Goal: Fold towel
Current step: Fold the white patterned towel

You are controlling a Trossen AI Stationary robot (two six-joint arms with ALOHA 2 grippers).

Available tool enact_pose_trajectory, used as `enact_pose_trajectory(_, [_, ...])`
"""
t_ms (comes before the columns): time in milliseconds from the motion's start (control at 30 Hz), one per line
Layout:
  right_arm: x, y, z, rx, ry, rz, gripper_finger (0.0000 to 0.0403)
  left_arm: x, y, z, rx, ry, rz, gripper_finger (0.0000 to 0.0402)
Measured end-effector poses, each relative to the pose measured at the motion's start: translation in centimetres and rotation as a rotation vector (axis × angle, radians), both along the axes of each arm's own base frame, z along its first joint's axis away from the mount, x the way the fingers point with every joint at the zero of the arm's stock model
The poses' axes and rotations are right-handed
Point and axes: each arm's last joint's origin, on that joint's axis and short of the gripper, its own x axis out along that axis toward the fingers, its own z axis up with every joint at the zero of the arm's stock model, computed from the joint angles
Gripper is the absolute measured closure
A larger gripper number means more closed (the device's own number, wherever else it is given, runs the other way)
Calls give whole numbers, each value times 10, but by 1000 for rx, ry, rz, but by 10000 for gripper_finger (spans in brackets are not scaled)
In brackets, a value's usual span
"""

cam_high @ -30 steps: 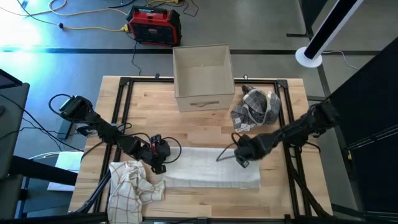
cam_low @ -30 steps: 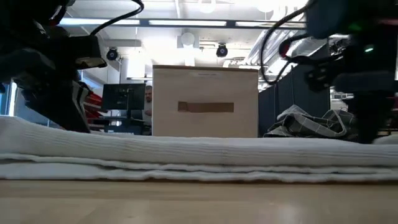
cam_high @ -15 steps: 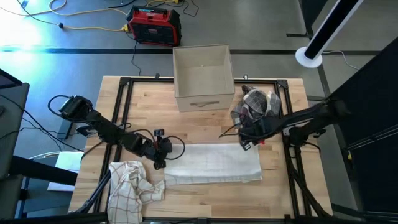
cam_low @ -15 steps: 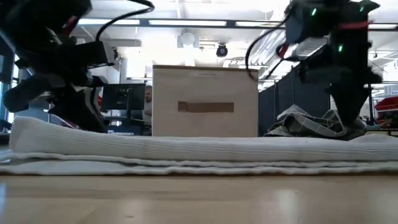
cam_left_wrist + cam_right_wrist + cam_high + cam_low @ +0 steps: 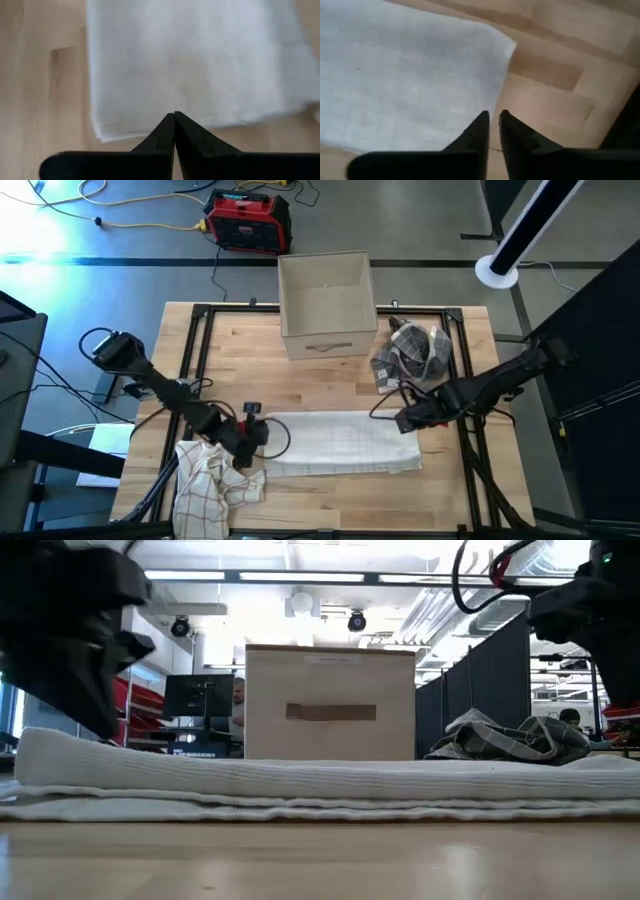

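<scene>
Now the towel point(image 5: 345, 442) lies once-folded; left gripper point(image 5: 174, 116) pressed together, right gripper point(image 5: 493, 116) seemingly barely parted; you regrasp end corners.

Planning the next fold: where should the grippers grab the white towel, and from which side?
Judging by its pose, take the white towel by its short ends. It lies flat as a long folded strip, so the layered edges are the only grippable parts. The left gripper sits at its left end and the right gripper at its right end, so each would come in from its own side, low over the table.
</scene>
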Motion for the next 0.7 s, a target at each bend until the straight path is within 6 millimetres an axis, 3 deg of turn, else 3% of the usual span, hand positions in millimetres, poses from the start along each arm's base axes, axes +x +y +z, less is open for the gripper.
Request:
enact_pose_trajectory(200, [1,7,-11,21,48,-33,282,-21,-10,-4,22,88,10,401])
enact_pose_trajectory(333, [-1,7,-27,36,31,-63,251,-26,-16,-4,31,63,13,401])
enact_pose_trajectory(500, [-6,4,-49,39,0,-85,236,-28,-19,-3,45,26,38,401])
enact_pose_trajectory(700, [-9,0,-61,-18,-44,-93,250,-29,-15,-4,91,13,71,401])
